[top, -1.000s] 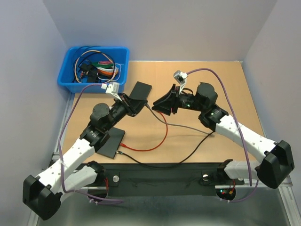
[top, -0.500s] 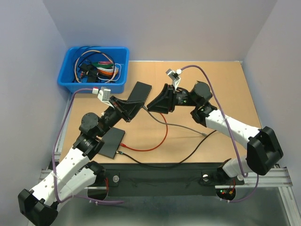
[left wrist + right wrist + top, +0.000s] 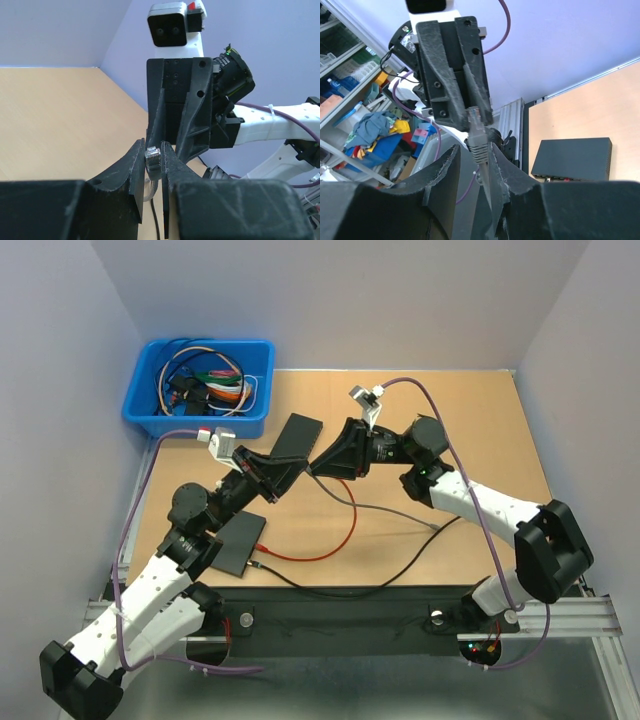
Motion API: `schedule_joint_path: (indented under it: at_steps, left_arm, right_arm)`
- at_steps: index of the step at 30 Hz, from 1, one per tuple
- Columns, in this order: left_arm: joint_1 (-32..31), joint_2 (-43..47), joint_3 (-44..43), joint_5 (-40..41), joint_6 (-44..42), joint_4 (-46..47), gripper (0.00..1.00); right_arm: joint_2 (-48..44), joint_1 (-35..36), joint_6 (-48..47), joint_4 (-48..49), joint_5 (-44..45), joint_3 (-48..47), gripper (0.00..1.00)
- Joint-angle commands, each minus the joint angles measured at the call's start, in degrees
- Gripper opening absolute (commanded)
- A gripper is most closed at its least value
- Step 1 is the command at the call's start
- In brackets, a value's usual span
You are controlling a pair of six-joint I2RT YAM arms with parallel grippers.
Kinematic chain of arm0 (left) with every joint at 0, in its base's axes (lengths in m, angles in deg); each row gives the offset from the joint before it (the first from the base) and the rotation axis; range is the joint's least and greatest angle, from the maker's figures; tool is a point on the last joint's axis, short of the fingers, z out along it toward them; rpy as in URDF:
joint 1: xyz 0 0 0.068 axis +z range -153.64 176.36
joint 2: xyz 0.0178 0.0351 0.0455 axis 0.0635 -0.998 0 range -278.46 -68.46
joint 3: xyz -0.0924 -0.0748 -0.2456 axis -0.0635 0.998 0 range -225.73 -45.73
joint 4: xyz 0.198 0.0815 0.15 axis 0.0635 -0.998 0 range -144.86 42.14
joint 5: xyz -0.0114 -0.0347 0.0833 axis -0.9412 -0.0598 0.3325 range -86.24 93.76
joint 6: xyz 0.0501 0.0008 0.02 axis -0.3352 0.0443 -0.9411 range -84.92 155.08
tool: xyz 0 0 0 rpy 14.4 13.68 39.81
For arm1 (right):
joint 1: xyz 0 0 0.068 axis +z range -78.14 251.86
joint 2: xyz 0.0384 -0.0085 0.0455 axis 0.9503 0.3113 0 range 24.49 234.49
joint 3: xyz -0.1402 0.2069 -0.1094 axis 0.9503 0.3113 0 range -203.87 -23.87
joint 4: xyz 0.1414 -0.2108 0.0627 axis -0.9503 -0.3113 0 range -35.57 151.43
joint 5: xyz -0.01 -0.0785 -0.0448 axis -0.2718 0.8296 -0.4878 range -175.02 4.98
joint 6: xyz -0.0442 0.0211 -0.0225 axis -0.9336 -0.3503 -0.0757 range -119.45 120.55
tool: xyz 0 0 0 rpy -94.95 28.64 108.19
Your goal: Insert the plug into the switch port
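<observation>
The plug (image 3: 152, 159) is up off the table (image 3: 450, 420), at the middle of the top view where the two grippers meet tip to tip. Its clear, hard plastic head is pinched between the black fingers of the left gripper (image 3: 153, 148). The ribbed grey rubber boot (image 3: 478, 140) behind the head sits between the fingers of the right gripper (image 3: 474, 147). Those fingers stand narrow about the boot, but whether they press on it I cannot tell.

In the right wrist view the plug's long axis stands nearly upright in the frame, head at the top against the left fingertips. The thin grey cable (image 3: 380, 508) runs down out of the bottom of that view. In the top view it trails off to the lower right across the wood-coloured board.

The switch (image 3: 237, 543) is a flat, matt black box lying at the lower left of centre, below and left of the plug and close by the left arm. A red cable (image 3: 320, 555) and a black cable (image 3: 400, 570) reach its lower right edge, so the ports likely face that way. The left arm is the nearer one. The plug would need its head turned down and left towards that edge.

A second flat black box (image 3: 298, 432) lies just above the grippers.
</observation>
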Motion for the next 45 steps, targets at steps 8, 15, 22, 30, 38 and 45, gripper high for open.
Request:
schedule_joint_path:
  at_steps: [8, 15, 22, 30, 38, 45]
  left_arm:
    - [-0.41, 1.87, 0.28, -2.11, 0.33, 6.0, 0.0]
    - [-0.32, 1.52, 0.89, -2.64, 1.12, 8.63, 0.0]
    - [-0.41, 1.25, 1.51, -2.99, 1.91, 10.57, 0.0]
    - [-0.41, 0.11, 2.04, -3.34, 2.88, 13.11, 0.0]
    - [-0.5, -0.33, 1.86, -3.43, 3.05, 14.09, 0.0]
    - [-0.58, -0.16, 2.74, -3.43, 3.32, 15.14, 0.0]
  right_arm:
    - [0.59, -0.06, 0.77, 4.68, -1.49, 0.99, 0.31]
    - [1.12, -0.06, 1.39, 5.03, -1.66, 0.73, 0.27]
    - [1.29, 0.03, 2.35, 6.25, -2.45, 0.64, 0.24]
    - [2.08, 0.47, 3.5, 7.84, -3.86, 0.72, 0.23]
    - [2.17, 0.56, 3.67, 8.45, -3.77, 0.9, 0.19]
    - [2.52, 0.56, 5.08, 9.68, -4.56, 1.08, 0.21]
